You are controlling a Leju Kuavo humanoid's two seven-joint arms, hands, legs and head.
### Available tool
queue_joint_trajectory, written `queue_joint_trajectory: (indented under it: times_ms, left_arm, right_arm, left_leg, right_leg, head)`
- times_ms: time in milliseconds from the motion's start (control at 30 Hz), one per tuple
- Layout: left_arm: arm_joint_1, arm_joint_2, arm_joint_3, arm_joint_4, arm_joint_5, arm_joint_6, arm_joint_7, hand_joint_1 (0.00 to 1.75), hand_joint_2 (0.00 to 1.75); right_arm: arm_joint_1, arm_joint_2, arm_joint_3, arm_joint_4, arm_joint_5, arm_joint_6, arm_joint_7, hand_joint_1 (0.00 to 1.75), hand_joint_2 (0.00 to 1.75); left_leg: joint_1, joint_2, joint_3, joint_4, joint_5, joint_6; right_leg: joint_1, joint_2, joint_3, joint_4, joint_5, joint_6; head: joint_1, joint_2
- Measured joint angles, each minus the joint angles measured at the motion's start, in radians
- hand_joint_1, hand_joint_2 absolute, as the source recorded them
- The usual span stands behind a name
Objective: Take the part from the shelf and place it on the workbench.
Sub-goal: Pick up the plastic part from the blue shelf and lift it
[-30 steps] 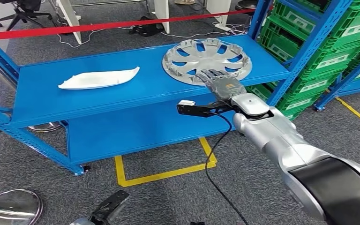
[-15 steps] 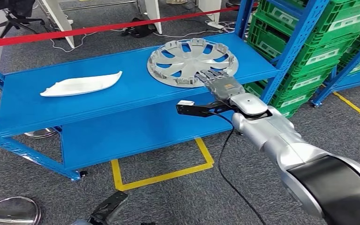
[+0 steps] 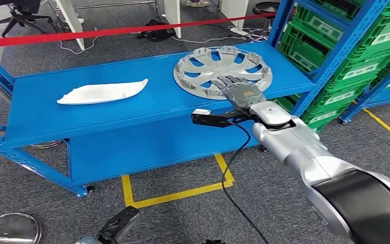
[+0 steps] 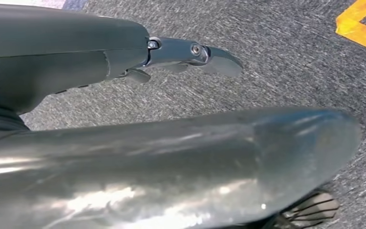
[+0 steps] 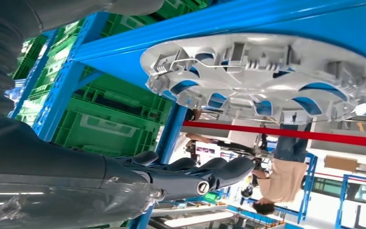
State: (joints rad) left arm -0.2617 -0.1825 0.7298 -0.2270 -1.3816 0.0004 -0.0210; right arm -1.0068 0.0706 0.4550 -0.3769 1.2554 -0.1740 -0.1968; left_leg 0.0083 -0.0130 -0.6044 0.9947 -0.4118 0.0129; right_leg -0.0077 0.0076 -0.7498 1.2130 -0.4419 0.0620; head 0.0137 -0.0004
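Where the blue shelf (image 3: 132, 101) runs across the upper middle of the head view, the hubcap (image 3: 222, 71) lies flat on its top board, toward the right end, inner side up with its clips and ribs showing. The right hand (image 3: 238, 90) sits at the hubcap's near rim, its fingers (image 3: 223, 81) stretched out and spread over the edge; they hold nothing, and whether they touch the rim cannot be told. In the right wrist view the fingers (image 5: 219, 171) lie straight, apart from the hubcap (image 5: 267, 76).

Left of the hubcap on the same board, well apart, lies a white curved piece (image 3: 101, 92). A black cable (image 3: 231, 168) hangs from the right wrist to the grey carpet. Green crates (image 3: 345, 56) fill the rack at the upper right. A red tape (image 3: 106, 31) crosses the top of the frame behind the shelf, and yellow floor lines (image 3: 177, 190) mark the carpet below it.

The left hand (image 4: 190, 55) hangs over the carpet, fingers loosely extended, holding nothing.
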Motion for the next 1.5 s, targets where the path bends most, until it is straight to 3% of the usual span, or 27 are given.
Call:
queue_joint_trajectory:
  times_ms: [67,100,233,300,367,400,433,467,533,600,667,767,833,900,933,967,1033,1100,1133,1267,1333,1400,1433,1467,1500]
  left_arm:
    - [0.000,0.000,0.000,0.000,0.000,0.000,0.000,0.00,0.00]
    - [-0.001,0.001,0.000,0.000,0.000,0.000,0.000,0.00,0.00]
    - [-0.001,0.001,0.000,0.000,-0.001,0.000,0.000,0.00,0.00]
    - [-0.002,0.001,0.000,0.000,-0.001,0.000,0.000,0.00,0.00]
    - [-0.001,0.001,0.000,0.000,-0.001,0.000,0.000,0.00,0.00]
    - [0.000,0.001,0.000,0.000,-0.001,0.000,0.000,0.00,0.00]
    - [0.001,0.002,0.000,0.000,-0.001,0.000,0.000,0.00,0.00]
    - [0.002,0.002,0.000,0.000,-0.001,0.000,0.000,0.00,0.00]
    - [0.001,0.002,0.000,0.000,-0.001,0.000,0.000,0.00,0.00]
    - [0.000,0.002,0.000,0.000,-0.001,0.000,0.000,0.00,0.00]
    - [0.000,0.001,0.000,0.000,-0.001,0.000,0.000,0.00,0.00]
    - [0.000,0.001,-0.001,0.000,-0.002,0.000,0.000,0.00,0.00]
    - [-0.001,0.001,-0.001,0.000,-0.002,0.000,0.000,0.00,0.00]
    - [0.000,0.001,-0.001,0.000,-0.002,0.000,0.000,0.00,0.00]
    - [0.000,0.001,-0.001,0.000,-0.002,0.000,0.000,0.00,0.00]
    - [0.001,0.001,-0.001,0.000,-0.002,0.000,0.000,0.00,0.00]
    - [0.001,0.000,-0.001,0.000,-0.002,0.000,0.000,0.00,0.00]
    - [0.000,0.000,-0.001,0.000,-0.002,0.000,0.000,0.00,0.00]
    - [0.000,0.000,-0.001,0.000,-0.002,0.000,0.000,0.00,0.00]
    - [-0.001,-0.001,-0.001,0.000,-0.002,0.000,0.000,0.00,0.00]
    - [-0.002,0.000,-0.001,0.000,-0.002,0.000,0.000,0.00,0.00]
    - [-0.001,0.000,-0.001,0.000,-0.002,0.000,0.000,0.00,0.00]
    - [0.000,0.000,-0.001,0.000,-0.002,0.000,0.000,0.00,0.00]
    - [0.001,0.001,-0.001,0.000,-0.002,0.000,0.000,0.00,0.00]
    - [0.001,0.001,-0.001,0.000,-0.002,0.000,0.000,0.00,0.00]
  right_arm:
    - [-0.003,0.000,0.000,0.000,0.000,0.000,0.000,0.00,1.75]
    - [-0.004,0.000,0.000,0.000,0.000,0.000,0.000,0.00,1.75]
    - [-0.004,-0.001,0.000,0.000,-0.001,0.002,0.002,0.00,1.75]
    - [-0.005,-0.001,0.000,0.000,-0.003,0.003,0.002,0.00,1.75]
    - [-0.003,-0.001,0.000,0.000,-0.003,0.004,0.002,0.00,1.75]
    - [-0.001,-0.001,0.001,0.000,-0.003,0.004,0.002,0.00,1.75]
    - [0.001,-0.001,0.001,0.000,-0.003,0.004,0.002,0.00,1.75]
    - [0.002,-0.001,0.001,0.000,-0.003,0.004,0.002,0.00,1.75]
    - [0.002,-0.001,0.001,0.000,-0.004,0.004,0.002,0.00,1.75]
    - [-0.002,-0.001,0.001,0.000,-0.005,0.004,0.002,0.00,1.75]
    - [-0.005,-0.001,0.001,0.000,-0.006,0.004,0.002,0.00,1.75]
    - [-0.006,-0.001,0.002,0.000,-0.007,0.004,0.002,0.00,1.75]
    - [-0.007,-0.001,0.002,0.000,-0.007,0.004,0.002,0.00,1.75]
    - [-0.003,-0.001,0.003,0.000,-0.007,0.004,0.002,0.00,1.75]
    - [-0.001,-0.001,0.004,0.000,-0.007,0.004,0.002,0.00,1.75]
    - [0.000,-0.001,0.004,0.000,-0.007,0.005,0.002,0.00,1.75]
    - [0.000,-0.001,0.004,0.000,-0.007,0.004,0.002,0.00,1.75]
    - [-0.004,-0.001,0.004,0.000,-0.008,0.004,0.002,0.00,1.75]
    - [-0.005,-0.001,0.004,0.000,-0.008,0.004,0.002,0.00,1.75]
    - [-0.006,-0.003,0.004,0.000,-0.008,0.004,0.003,0.00,1.75]
    - [-0.007,-0.003,0.004,0.000,-0.008,0.004,0.003,0.00,1.75]
    - [-0.003,-0.003,0.005,0.000,-0.007,0.004,0.002,0.00,1.75]
    - [0.000,-0.003,0.005,0.000,-0.007,0.004,0.002,0.00,1.75]
    - [0.002,-0.003,0.005,0.000,-0.007,0.004,0.002,0.00,1.75]
    - [0.003,-0.003,0.005,0.000,-0.007,0.004,0.002,0.00,1.75]
  left_leg:
    - [-0.003,-0.002,0.009,0.003,-0.011,-0.010]
    - [-0.005,-0.002,0.011,0.003,-0.014,-0.015]
    - [-0.005,-0.001,0.009,0.008,-0.027,-0.034]
    - [-0.004,0.001,-0.027,0.081,-0.068,-0.044]
    - [-0.003,0.002,-0.102,0.214,-0.121,-0.049]
    - [-0.003,0.002,-0.135,0.265,-0.131,-0.050]
    - [-0.003,0.002,-0.154,0.284,-0.121,-0.050]
    - [-0.002,0.002,-0.154,0.266,-0.092,-0.050]
    - [-0.001,0.005,-0.107,0.146,-0.005,-0.048]
    - [-0.001,0.007,-0.055,0.034,0.036,-0.042]
    - [-0.003,0.006,-0.040,0.006,0.027,-0.031]
    - [0.000,0.005,-0.033,0.005,0.022,-0.011]
    - [0.001,0.005,-0.025,0.004,0.018,-0.001]
    - [-0.001,0.005,-0.020,0.004,0.013,0.004]
    - [-0.002,0.004,-0.016,0.004,0.009,0.005]
    - [-0.002,0.002,-0.012,0.004,0.005,0.005]
    - [-0.003,-0.001,0.002,0.005,-0.004,0.002]
    - [-0.007,-0.003,0.012,0.006,-0.015,-0.007]
    - [-0.008,-0.004,0.014,0.006,-0.019,-0.012]
    - [-0.006,-0.001,0.010,0.018,-0.035,-0.034]
    - [-0.004,0.001,-0.035,0.102,-0.080,-0.045]
    - [-0.002,0.001,-0.111,0.233,-0.129,-0.053]
    - [0.000,0.001,-0.139,0.274,-0.132,-0.056]
    - [0.001,0.002,-0.151,0.280,-0.114,-0.058]
    - [0.002,0.002,-0.142,0.247,-0.079,-0.059]
  right_leg:
    - [0.000,0.001,0.067,-0.136,0.057,-0.004]
    - [0.000,0.001,0.086,-0.173,0.067,-0.009]
    - [0.001,0.005,0.095,-0.189,0.060,-0.036]
    - [-0.004,0.005,0.100,-0.191,0.057,-0.046]
    - [-0.004,0.005,0.102,-0.191,0.053,-0.052]
    - [-0.004,0.005,0.104,-0.191,0.050,-0.053]
    - [-0.004,0.005,0.107,-0.191,0.047,-0.052]
    - [-0.004,0.005,0.111,-0.191,0.044,-0.051]
    - [-0.004,0.006,0.124,-0.191,0.034,-0.043]
    - [-0.001,0.007,0.131,-0.189,0.025,-0.033]
    - [0.002,0.008,0.133,-0.190,0.019,-0.024]
    - [-0.001,0.003,0.124,-0.167,0.000,-0.008]
    - [-0.001,0.001,0.070,-0.059,-0.048,-0.001]
    - [-0.001,0.000,-0.009,0.074,-0.091,0.001]
    - [-0.001,0.000,-0.032,0.105,-0.089,-0.001]
    - [-0.001,0.000,-0.036,0.093,-0.066,-0.003]
    - [0.001,0.000,0.012,-0.031,0.020,-0.012]
    - [0.004,0.001,0.073,-0.158,0.073,-0.021]
    - [0.006,0.002,0.089,-0.188,0.079,-0.024]
    - [0.004,0.004,0.097,-0.199,0.071,-0.041]
    - [-0.001,0.004,0.101,-0.204,0.070,-0.049]
    - [-0.002,0.004,0.104,-0.205,0.066,-0.053]
    - [-0.002,0.004,0.105,-0.205,0.063,-0.053]
    - [-0.003,0.004,0.108,-0.204,0.061,-0.052]
    - [-0.004,0.004,0.112,-0.204,0.057,-0.050]
  head:
    - [0.000,0.000]
    - [0.000,0.000]
    - [-0.004,0.000]
    - [-0.009,0.000]
    - [-0.013,0.000]
    - [-0.013,0.000]
    - [-0.013,0.000]
    - [-0.013,0.000]
    - [-0.013,0.000]
    - [-0.013,0.000]
    - [-0.013,0.000]
    - [-0.008,0.000]
    - [-0.002,0.000]
    - [0.000,0.000]
    - [0.001,0.000]
    - [0.001,0.000]
    - [0.002,0.000]
    - [0.001,0.000]
    - [0.000,0.000]
    - [-0.003,0.000]
    - [-0.007,0.000]
    - [-0.009,0.000]
    - [-0.009,0.000]
    - [-0.009,0.000]
    - [-0.009,0.000]
